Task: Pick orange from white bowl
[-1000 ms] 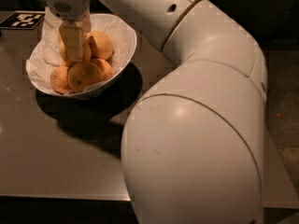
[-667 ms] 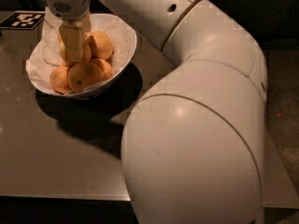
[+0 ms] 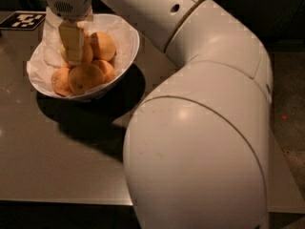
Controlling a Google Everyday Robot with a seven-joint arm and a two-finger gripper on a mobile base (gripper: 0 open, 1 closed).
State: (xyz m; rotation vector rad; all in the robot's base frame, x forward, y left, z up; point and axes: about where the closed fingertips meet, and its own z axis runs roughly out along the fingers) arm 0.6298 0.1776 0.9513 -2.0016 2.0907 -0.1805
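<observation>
The white bowl (image 3: 128, 56), lined with crumpled white paper, stands at the table's back left and holds several oranges. My gripper (image 3: 71, 49) hangs straight down from the arm into the bowl's left middle. It sits against a pale orange (image 3: 87, 54) that it mostly hides. A large round orange (image 3: 102, 45) lies just right of it. An orange with a dark spot (image 3: 86, 78) lies in front, with two more oranges beside that one.
A black-and-white marker tag (image 3: 23, 20) lies on the grey table (image 3: 57, 166) behind the bowl at the far left. My bulky white arm (image 3: 200, 142) fills the right and front of the view, over the table's right side.
</observation>
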